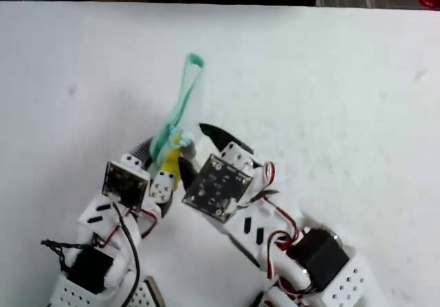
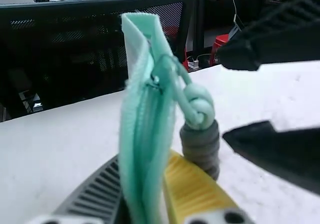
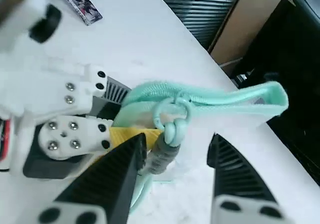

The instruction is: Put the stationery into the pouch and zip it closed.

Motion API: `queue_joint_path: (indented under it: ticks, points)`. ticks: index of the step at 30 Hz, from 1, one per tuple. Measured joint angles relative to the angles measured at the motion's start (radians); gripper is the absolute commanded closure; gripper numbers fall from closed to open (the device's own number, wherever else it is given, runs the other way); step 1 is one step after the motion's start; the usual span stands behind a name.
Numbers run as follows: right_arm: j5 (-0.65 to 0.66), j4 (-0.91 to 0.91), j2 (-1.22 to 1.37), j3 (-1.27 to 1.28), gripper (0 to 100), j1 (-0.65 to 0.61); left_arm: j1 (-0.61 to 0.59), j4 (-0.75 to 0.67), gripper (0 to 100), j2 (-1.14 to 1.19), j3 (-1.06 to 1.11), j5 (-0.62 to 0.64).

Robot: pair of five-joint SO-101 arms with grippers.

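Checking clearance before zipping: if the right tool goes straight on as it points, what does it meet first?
Probably the grey zipper pull, which hangs between the fingers of the open right tool, with the mint pouch right behind it. Depth is hard to judge.

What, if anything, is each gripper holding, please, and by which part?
The left gripper clamps the pouch by one end; the right gripper is open, holding nothing.
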Motion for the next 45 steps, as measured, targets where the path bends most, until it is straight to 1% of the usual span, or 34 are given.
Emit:
queue_joint_path:
  ticks: [3, 9, 10, 12, 13, 14, 15, 16, 19, 21, 29, 34, 37, 38, 40, 41, 42, 45]
  points:
    - [-0.002, -0.005, 0.015, 0.0, 80.7, 0.006, 0.0, 0.0, 98, 0.0, 0.0, 0.0]
    - [-0.003, -0.025, 0.153, -0.02, 82.1, 0.002, -0.003, 0.0, 98, 0.0, 0.0, -0.003]
    - [-0.003, -0.025, 0.178, -0.035, 85.2, 0.0, -0.003, 0.0, 98, 0.0, 0.0, -0.002]
    - [-0.003, -0.025, 0.23, -0.069, 97.1, 0.0, -0.005, 0.0, 98, 0.0, 0.0, -0.002]
    - [-0.003, -0.025, 0.245, -0.084, 99.5, 0.0, -0.005, 0.0, 98, 0.0, 0.0, -0.003]
    - [-0.003, -0.025, 0.255, -0.097, 96.5, 0.0, -0.003, 0.0, 98, 0.0, 0.0, -0.002]
    - [-0.002, -0.025, 0.258, -0.11, 95.9, 0.0, -0.002, 0.0, 98, 0.0, 0.0, -0.002]
    - [-0.003, -0.025, 0.258, -0.124, 98.0, 0.0, -0.002, 0.0, 97, 0.0, 0.0, -0.002]
    - [0.0, -0.025, 0.252, -0.169, 98.1, -0.002, -0.006, 0.0, 89, 0.0, 0.0, -0.002]
    - [0.026, -0.023, 0.239, -0.196, 98.1, 0.0, -0.008, 0.0, 86, -0.002, 0.0, -0.002]
    - [0.126, -0.023, 0.222, -0.238, 98.1, 0.002, -0.008, 0.002, 86, 0.015, -0.026, -0.002]
    - [0.141, -0.032, 0.221, -0.242, 98.1, 0.055, -0.008, 0.091, 86, 0.017, -0.092, -0.003]
    - [0.143, -0.054, 0.221, -0.244, 98.1, 0.087, -0.008, 0.107, 87, 0.017, -0.137, -0.003]
    - [0.143, -0.061, 0.221, -0.244, 98.1, 0.089, -0.008, 0.107, 89, 0.017, -0.146, -0.003]
    - [0.143, -0.075, 0.221, -0.244, 98.1, 0.087, 0.002, 0.107, 98, 0.017, -0.158, -0.003]
    - [0.143, -0.083, 0.221, -0.244, 98.1, 0.087, 0.011, 0.107, 99, 0.017, -0.158, -0.003]
    - [0.143, -0.092, 0.221, -0.244, 98.1, 0.091, 0.023, 0.107, 96, 0.017, -0.158, -0.003]
    - [0.146, -0.146, 0.247, -0.242, 98.1, 0.107, 0.052, 0.107, 98, 0.015, -0.158, -0.005]
